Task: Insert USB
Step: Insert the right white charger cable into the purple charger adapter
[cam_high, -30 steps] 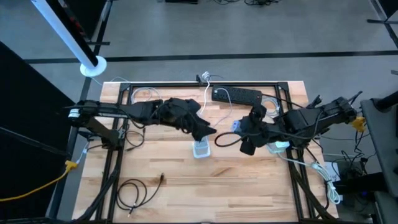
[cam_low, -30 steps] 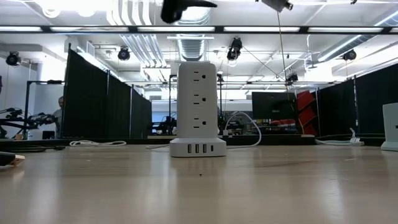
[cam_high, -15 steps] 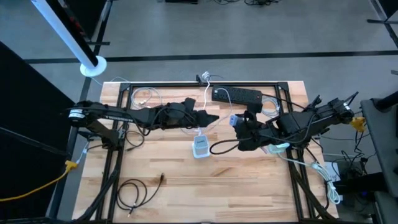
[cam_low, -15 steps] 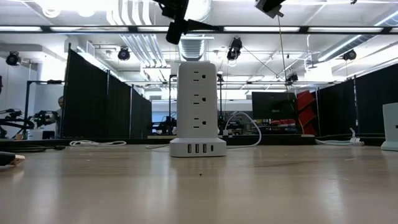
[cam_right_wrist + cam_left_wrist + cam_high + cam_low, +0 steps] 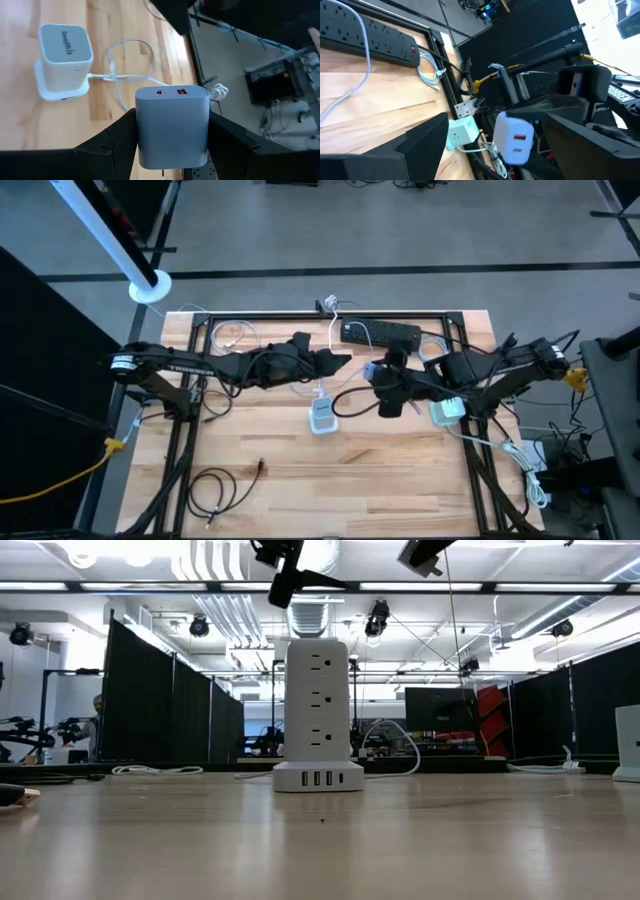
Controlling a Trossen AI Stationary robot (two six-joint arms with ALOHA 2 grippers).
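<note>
Two pincers hang over your table (image 5: 300, 470); right pincer (image 5: 172, 150) clamps a grey charger (image 5: 172, 125) near the white tower (image 5: 322, 416); left pincer (image 5: 335, 364): grip unclear to you.

The bench (image 5: 330, 470) is pale planked wood with a smooth finish; the power tower (image 5: 317, 715) and grey charger (image 5: 172, 125) look like matt plastic.
</note>
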